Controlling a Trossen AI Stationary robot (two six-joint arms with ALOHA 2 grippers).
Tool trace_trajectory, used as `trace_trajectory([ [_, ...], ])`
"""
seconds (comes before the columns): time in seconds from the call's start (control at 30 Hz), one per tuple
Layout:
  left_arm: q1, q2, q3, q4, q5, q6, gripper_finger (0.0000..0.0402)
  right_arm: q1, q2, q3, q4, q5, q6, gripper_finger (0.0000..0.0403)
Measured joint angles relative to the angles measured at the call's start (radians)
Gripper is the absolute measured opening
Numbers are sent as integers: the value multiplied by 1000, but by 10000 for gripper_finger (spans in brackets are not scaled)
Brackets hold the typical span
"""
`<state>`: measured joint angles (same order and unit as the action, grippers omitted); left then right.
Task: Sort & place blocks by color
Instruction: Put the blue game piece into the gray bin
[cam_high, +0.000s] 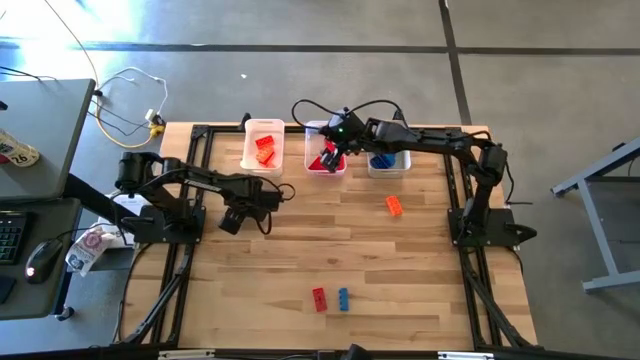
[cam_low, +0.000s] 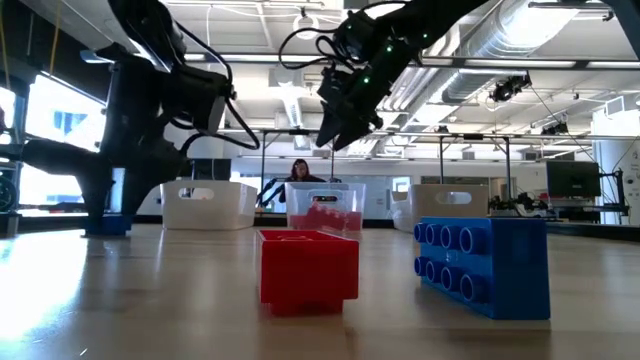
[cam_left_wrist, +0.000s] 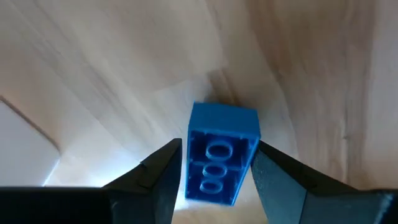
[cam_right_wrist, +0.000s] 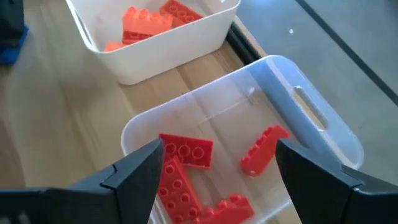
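Observation:
My left gripper (cam_left_wrist: 217, 183) (cam_high: 232, 220) hangs over the table's left middle, closing on a blue block (cam_left_wrist: 221, 152). The gripper hides that block in the high view. My right gripper (cam_right_wrist: 217, 168) (cam_high: 330, 155) is open and empty above the middle bin (cam_right_wrist: 323, 130) (cam_high: 325, 165), where several red blocks (cam_right_wrist: 186, 152) lie. The left bin (cam_high: 263, 147) holds orange blocks (cam_right_wrist: 146, 22), and the right bin (cam_high: 388, 162) holds blue ones. Loose on the table are an orange block (cam_high: 394, 205), a red block (cam_high: 319, 298) (cam_low: 308, 268) and a blue block (cam_high: 343, 298) (cam_low: 483, 262). My left gripper is closing its two fingers around the blue block, one at each long side wall (cam_left_wrist: 194, 168). The block's hollow underside faces the wrist camera. The low view shows the gripper down near the wood, and the block is not lifted clear of the table.
The three bins stand in a row along the table's far edge. A black frame rail (cam_high: 200, 190) runs along the table's sides. A desk with a mouse and cables (cam_high: 40, 255) stands beyond the left edge. A person (cam_low: 300, 172) sits far behind the table.

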<state>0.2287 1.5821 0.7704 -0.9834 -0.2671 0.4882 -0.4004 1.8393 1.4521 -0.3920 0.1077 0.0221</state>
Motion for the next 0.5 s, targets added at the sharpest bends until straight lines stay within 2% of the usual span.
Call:
trace_trajectory([
  [0.1, 0, 13, 0, 3, 51, -22, 160, 2, -26, 0, -36, 9, 3, 296],
  [0.3, 0, 28, 4, -4, 92, -75, 99, 10, -85, 0, -125, 15, 6, 296],
  [0.5, 0, 10, 2, 12, 103, -105, 98, 30, -128, 0, -210, 5, 5, 296],
])
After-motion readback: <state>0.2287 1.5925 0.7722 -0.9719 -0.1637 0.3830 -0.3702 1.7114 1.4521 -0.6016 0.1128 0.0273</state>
